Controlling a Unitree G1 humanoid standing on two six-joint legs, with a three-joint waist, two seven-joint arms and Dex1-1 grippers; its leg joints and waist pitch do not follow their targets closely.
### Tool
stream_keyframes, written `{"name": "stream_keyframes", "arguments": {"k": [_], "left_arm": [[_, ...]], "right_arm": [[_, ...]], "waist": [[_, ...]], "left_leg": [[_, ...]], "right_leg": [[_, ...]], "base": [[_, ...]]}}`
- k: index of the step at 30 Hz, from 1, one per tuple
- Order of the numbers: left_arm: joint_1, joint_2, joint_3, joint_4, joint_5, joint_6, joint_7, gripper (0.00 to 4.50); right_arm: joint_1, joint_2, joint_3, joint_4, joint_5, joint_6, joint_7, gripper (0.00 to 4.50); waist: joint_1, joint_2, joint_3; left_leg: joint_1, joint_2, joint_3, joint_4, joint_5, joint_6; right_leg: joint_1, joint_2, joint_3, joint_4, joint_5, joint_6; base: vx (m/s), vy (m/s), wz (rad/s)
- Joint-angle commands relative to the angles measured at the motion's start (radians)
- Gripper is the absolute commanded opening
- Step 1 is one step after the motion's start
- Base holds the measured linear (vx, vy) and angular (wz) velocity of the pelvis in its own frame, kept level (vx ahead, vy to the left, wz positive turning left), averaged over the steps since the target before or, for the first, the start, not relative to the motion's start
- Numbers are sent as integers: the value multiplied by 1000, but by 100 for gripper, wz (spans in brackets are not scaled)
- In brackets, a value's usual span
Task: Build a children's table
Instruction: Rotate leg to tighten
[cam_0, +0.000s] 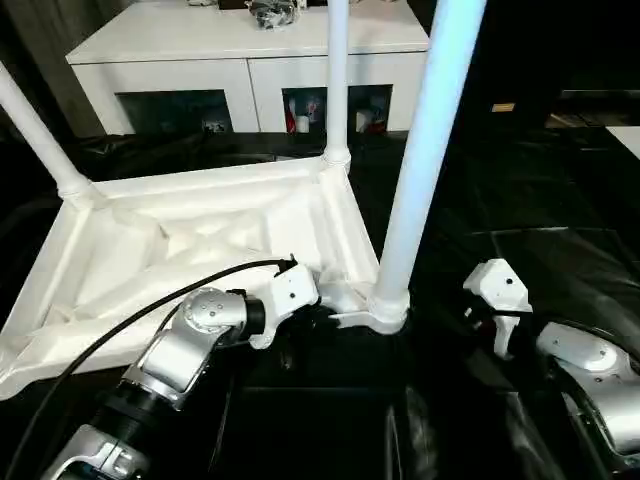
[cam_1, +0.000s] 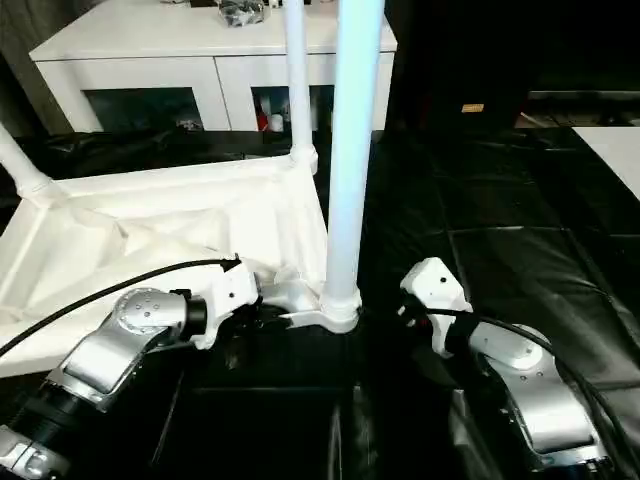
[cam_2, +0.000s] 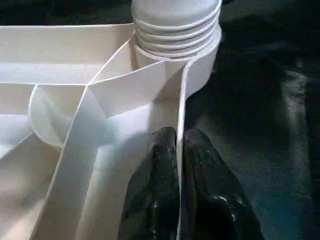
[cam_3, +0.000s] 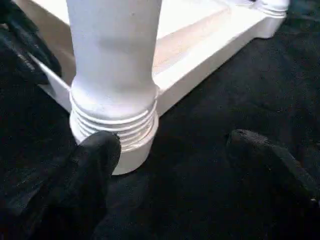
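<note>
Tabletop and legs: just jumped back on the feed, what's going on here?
The tabletop lies underside up on black sheeting, with three legs standing in its corner sockets. The left pincer is shut on the tabletop's thin rim, close to the nearest leg's socket. The right pincer is open beside the base of that same leg, one finger near its threaded collar, not gripping it. A white cabinet stands behind.

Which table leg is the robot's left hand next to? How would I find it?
Find the white tabletop lying upside down on the black floor, three legs standing up from its corners. Go to the corner nearest the robot, where the left gripper pinches the tabletop's edge. The leg there looks thickest and stands between both grippers.
</note>
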Motion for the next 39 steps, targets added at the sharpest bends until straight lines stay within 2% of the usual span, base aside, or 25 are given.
{"name": "stream_keyframes", "arguments": {"k": [1,4,8,10,15,16,24,25,26,28,29,30,32,34,37,39], "left_arm": [[18,11,-15,1,-26,11,-36,4],[9,13,-24,4,-29,16,-64,0],[2,17,-34,14,-20,5,-85,0],[-3,13,-31,23,-9,-12,-82,0],[-9,9,-33,33,0,-18,-84,0],[-9,8,-33,32,-1,-14,-85,0],[5,14,-20,17,-8,-42,-85,0],[6,14,-14,5,-28,-20,-102,45],[6,19,-15,-4,-27,2,-103,57],[6,24,-17,-6,-20,11,-99,63],[5,27,-15,1,-3,-17,-83,77],[6,21,-7,8,0,-33,-64,100],[8,12,6,15,6,-54,-33,104],[9,13,1,15,17,-58,-26,107],[5,16,-7,21,-2,-82,-68,107],[3,22,-3,13,-26,-54,-103,107]], "right_arm": [[-14,-5,0,-1,35,-23,46,391],[-34,-13,3,11,59,-23,98,426],[-52,-24,14,14,74,-20,148,445],[-82,-28,57,44,32,-41,163,445],[-117,-6,94,87,16,-46,198,445],[-123,-3,103,95,9,-50,202,445],[-164,20,115,148,6,-70,199,445],[-163,23,116,150,2,-74,200,450],[-161,25,115,150,0,-75,201,450],[-159,26,114,148,-1,-74,201,450],[-156,26,115,146,-3,-76,199,450],[-153,26,116,145,-4,-78,197,450],[-150,26,115,144,-4,-79,195,450],[-147,25,114,142,-3,-80,194,450],[-138,22,112,135,-3,-82,192,450],[-133,22,111,130,-3,-82,190,450]], "waist": [[9,-23,-52],[8,-25,-51],[9,-27,-49],[11,-25,-51],[19,-29,-53],[19,-32,-54],[29,-32,-56],[29,-32,-55],[31,-29,-57],[31,-30,-58],[33,-22,-56],[33,-21,-56],[32,-24,-55],[32,-23,-55],[32,-22,-52],[32,-19,-53]], "left_leg": [[-2,50,-20,-70,16,172],[1,53,-19,-69,20,183],[2,54,-18,-71,1,180],[4,54,-18,-69,16,179],[2,53,-16,-67,34,183],[3,52,-15,-67,35,183],[3,53,-15,-65,47,179],[4,53,-15,-66,48,179],[4,53,-15,-65,57,179],[5,53,-15,-64,64,182],[5,53,-16,-63,65,183],[5,53,-16,-64,56,181],[5,54,-16,-65,44,177],[6,55,-16,-67,27,167],[6,54,-16,-70,-1,151],[8,54,-16,-71,-6,141]], "right_leg": [[51,-60,28,-57,176,-312],[49,-60,27,-57,176,-324],[50,-62,28,-60,135,-325],[49,-61,27,-58,142,-325],[48,-62,28,-55,157,-330],[48,-61,27,-55,157,-330],[47,-62,28,-52,152,-324],[47,-61,28,-52,153,-322],[46,-62,28,-49,164,-325],[47,-61,28,-48,179,-328],[44,-60,27,-48,186,-330],[45,-59,27,-49,185,-330],[46,-59,27,-50,184,-330],[46,-59,27,-52,174,-331],[46,-59,28,-56,144,-326],[45,-59,28,-55,147,-327]], "base": [[0,0,0],[0,0,0],[0,0,0],[0,0,0],[0,0,0],[0,0,0],[0,0,0],[0,0,0],[0,0,0],[0,0,0],[0,0,0],[0,0,0],[0,0,0],[0,0,0],[0,0,0],[0,0,0]]}}
